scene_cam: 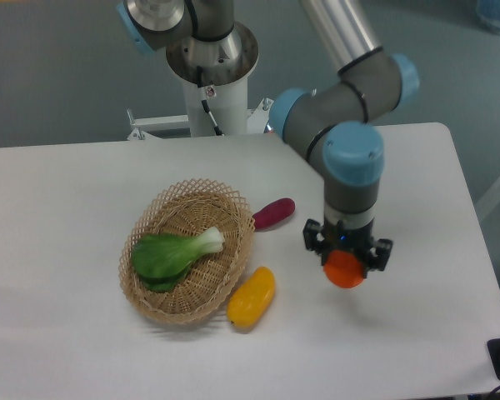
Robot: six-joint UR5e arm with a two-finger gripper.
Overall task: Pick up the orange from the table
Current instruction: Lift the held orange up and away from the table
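The orange (344, 269) is a small, smooth, bright-orange fruit, round with no clear long axis, so it points no particular way; only its lower part shows beneath the black fingers. It sits at centre right of the frame, clasped by the gripper (347, 260), whose fingers close in on it from either side while the arm hangs straight down over the white desk (75, 200). The orange hangs well clear of the desk. At left of centre a woven wicker basket (188, 249) holds a leafy green vegetable (173, 252) with a pale stalk. Just outside the basket rim lie a yellow elongated fruit (252, 296) at lower right and a purple oblong vegetable (273, 212) at upper right.
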